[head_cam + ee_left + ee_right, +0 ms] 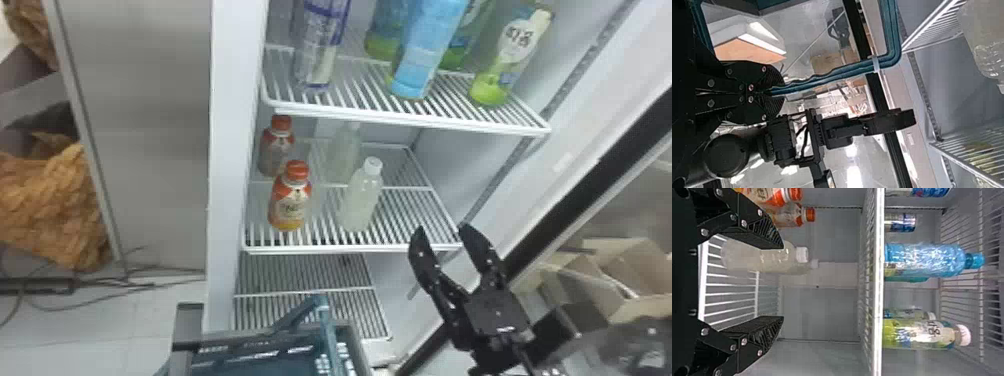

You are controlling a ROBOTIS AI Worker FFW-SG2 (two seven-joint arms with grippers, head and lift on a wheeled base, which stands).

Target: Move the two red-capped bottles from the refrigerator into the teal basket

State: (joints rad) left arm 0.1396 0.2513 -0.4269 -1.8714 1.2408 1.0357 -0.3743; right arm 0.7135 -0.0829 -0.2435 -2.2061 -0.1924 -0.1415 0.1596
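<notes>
Two red-capped bottles stand at the left of the refrigerator's middle shelf in the head view: a front bottle [290, 207] and a rear bottle [276, 150]. My right gripper [442, 231] is open at that shelf's front right corner, apart from both. In the right wrist view, my right gripper [782, 282] has empty space between its fingers; the front bottle [766, 195] and rear bottle [789, 216] lie beyond one finger. The teal basket [255, 347] is below, before the refrigerator. In the left wrist view, my left gripper [770, 91] is shut on its teal handle [828, 77].
White-capped bottles [361, 200] stand right of the red-capped pair, between them and my right gripper. The upper shelf [400, 120] holds several taller bottles. The refrigerator's left wall [232, 150] is close beside the red-capped bottles; its open door is at the right.
</notes>
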